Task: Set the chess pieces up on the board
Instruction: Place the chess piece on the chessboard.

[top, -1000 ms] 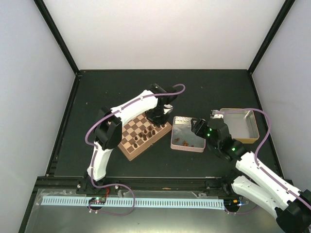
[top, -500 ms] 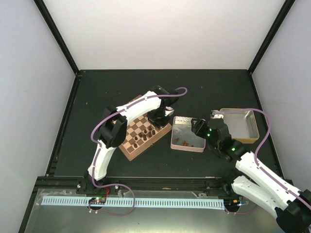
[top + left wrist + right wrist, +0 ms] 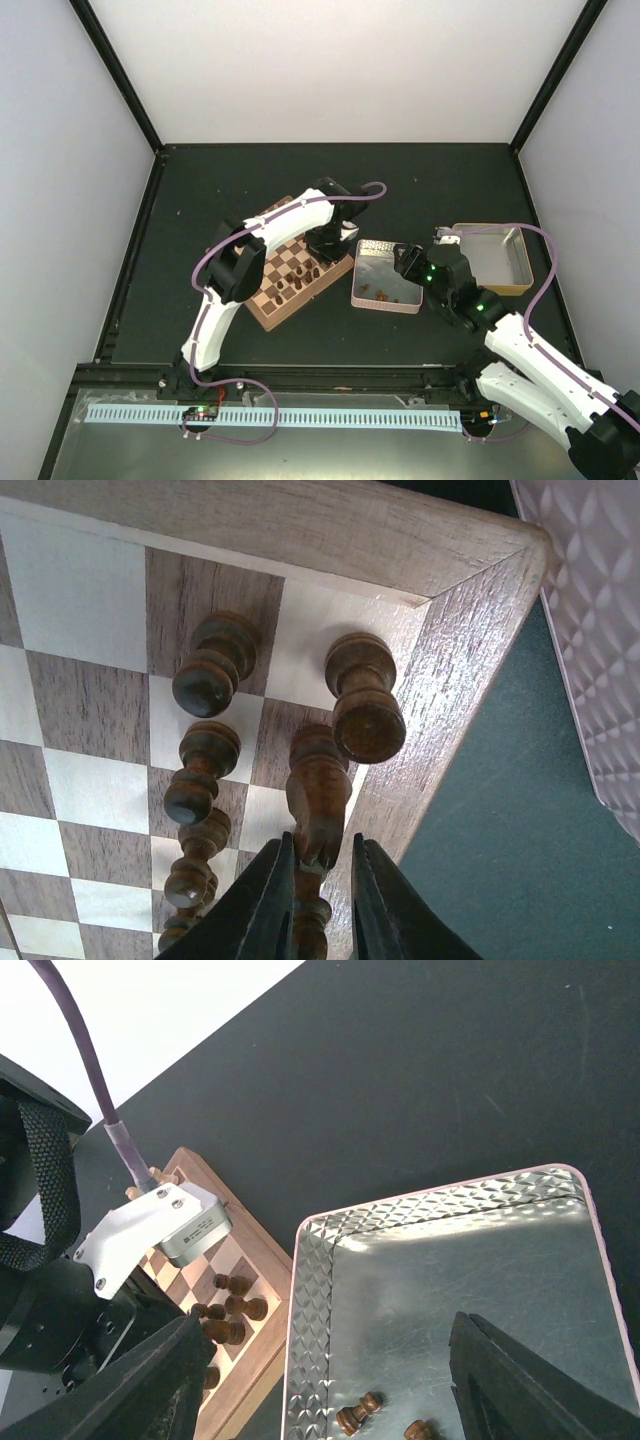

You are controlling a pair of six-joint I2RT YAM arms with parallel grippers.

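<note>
The board [image 3: 268, 300] lies left of centre, with several dark chess pieces [image 3: 300, 270] standing on its right side. My left gripper [image 3: 327, 243] hangs over the board's far right corner. In the left wrist view its jaws [image 3: 322, 842] stand narrowly open around the head of a dark knight [image 3: 318, 790], which stands on a square by the rim [image 3: 300, 530], with a thin gap on the knight's right side. A shorter piece [image 3: 362, 705] stands just beyond it. My right gripper [image 3: 330, 1380] hovers wide open over the silvery tin [image 3: 470, 1260], holding nothing, with several dark pieces [image 3: 357, 1413] lying below it.
The tin [image 3: 385, 306] lies right next to the board's right edge. A tan tray [image 3: 497, 290] sits further right, behind my right arm. Black frame rails border the dark mat.
My left gripper's jaws have parted slightly around the knight, and the left arm's elbow has shifted a little right. The right arm has not moved.
</note>
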